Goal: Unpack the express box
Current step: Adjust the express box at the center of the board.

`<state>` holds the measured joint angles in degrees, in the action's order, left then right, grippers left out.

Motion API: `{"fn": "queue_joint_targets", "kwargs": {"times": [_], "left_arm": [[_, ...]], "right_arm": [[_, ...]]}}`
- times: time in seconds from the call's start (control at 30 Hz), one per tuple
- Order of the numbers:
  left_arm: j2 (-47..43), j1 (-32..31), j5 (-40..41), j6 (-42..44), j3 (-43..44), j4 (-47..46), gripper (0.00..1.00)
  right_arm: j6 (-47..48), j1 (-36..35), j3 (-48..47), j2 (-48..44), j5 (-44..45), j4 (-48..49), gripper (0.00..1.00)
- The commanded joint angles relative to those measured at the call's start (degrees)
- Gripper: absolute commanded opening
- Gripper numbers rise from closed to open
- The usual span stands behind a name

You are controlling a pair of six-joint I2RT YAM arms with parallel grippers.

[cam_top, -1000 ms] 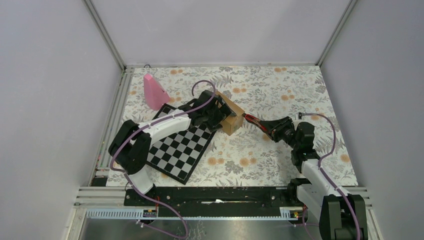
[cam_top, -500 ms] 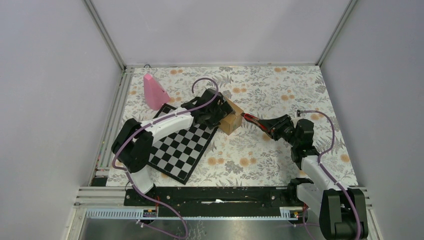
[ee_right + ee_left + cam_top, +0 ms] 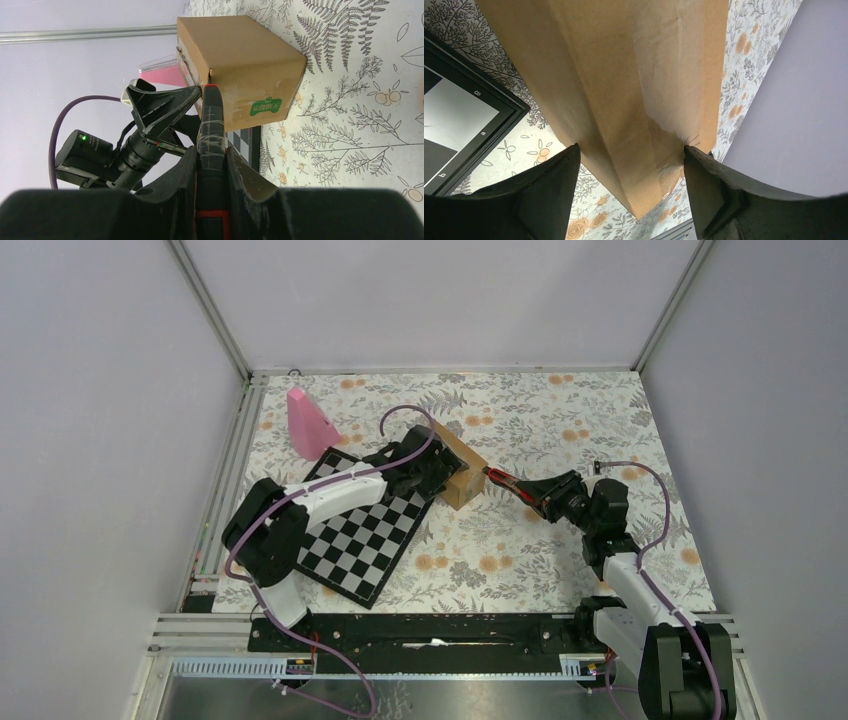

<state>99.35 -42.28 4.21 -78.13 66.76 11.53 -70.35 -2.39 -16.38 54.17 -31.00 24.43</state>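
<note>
express box [image 3: 462,472]: taped up, nothing out | my left gripper [image 3: 630,150]: clamped on it | right gripper [image 3: 212,165]: pinching cutter [image 3: 211,125], tip at its right edge | todo: slit, open, empty

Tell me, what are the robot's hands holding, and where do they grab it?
Right gripper pinches a red-and-black tool by its back end. Left gripper squeezes the express box across its two sides.
</note>
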Motion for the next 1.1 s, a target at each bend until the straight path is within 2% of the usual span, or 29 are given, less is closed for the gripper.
{"fn": "queue_joint_targets", "kwargs": {"times": [0.0,0.5,1.07], "left_arm": [[-1.1,0.1,4.3,-3.4,-2.4,-0.1,0.69],[-1.4,0.2,4.2,-3.9,-2.7,0.6,0.69],[-1.2,0.0,3.3,-4.1,-1.9,0.7,0.7]], "right_arm": [[2.3,0.3,-1.1,-0.8,-2.9,-5.2,0.0],[1.9,5.7,-1.0,-0.5,-6.7,-5.2,0.0],[3.4,7.1,-2.3,0.3,-8.7,-5.9,0.0]]}}
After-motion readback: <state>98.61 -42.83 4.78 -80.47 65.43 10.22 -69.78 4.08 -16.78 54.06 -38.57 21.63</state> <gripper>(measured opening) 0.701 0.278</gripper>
